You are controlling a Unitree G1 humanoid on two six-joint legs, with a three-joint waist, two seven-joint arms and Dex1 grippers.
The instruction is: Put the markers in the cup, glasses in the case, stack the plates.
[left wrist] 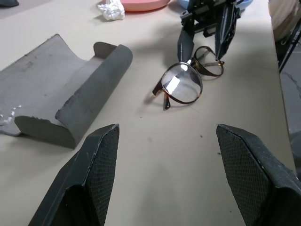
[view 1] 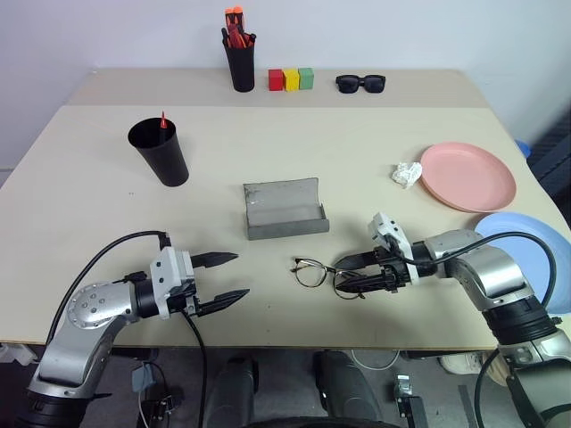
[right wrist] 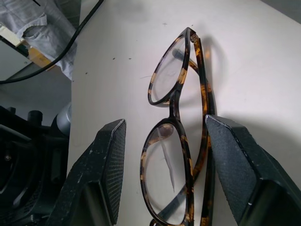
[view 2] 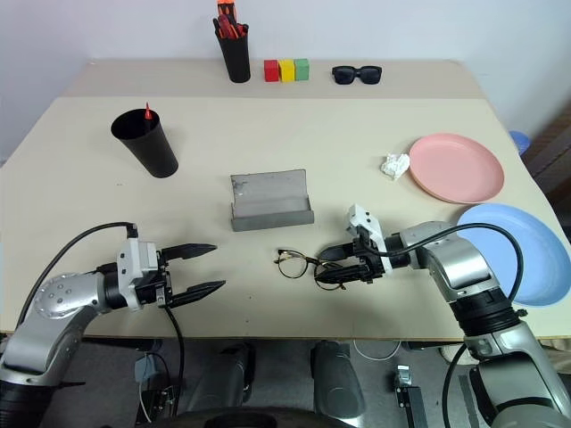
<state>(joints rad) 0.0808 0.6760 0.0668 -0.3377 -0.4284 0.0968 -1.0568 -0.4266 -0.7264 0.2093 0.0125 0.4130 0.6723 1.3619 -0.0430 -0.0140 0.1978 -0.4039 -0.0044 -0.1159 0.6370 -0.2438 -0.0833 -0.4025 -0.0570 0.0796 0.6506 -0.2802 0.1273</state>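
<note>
— While I am looking down at the table (view 1: 89, 232), where are the glasses (view 1: 314, 273) sitting?

— They are lying folded near the front edge, just in front of the open grey case (view 1: 284, 210). My right gripper (view 1: 350, 273) is reaching around one lens, with a finger on each side, open and not squeezing yet.

— Are they going to be hard to pick up?

— I am thinking they are light and thin, and they bend and scratch easily. I am planning to pinch the frame at the bridge, softly, not the glass.

— And the other claw?

— My left gripper (view 1: 230, 278) is hanging wide open, holding nothing.
</note>
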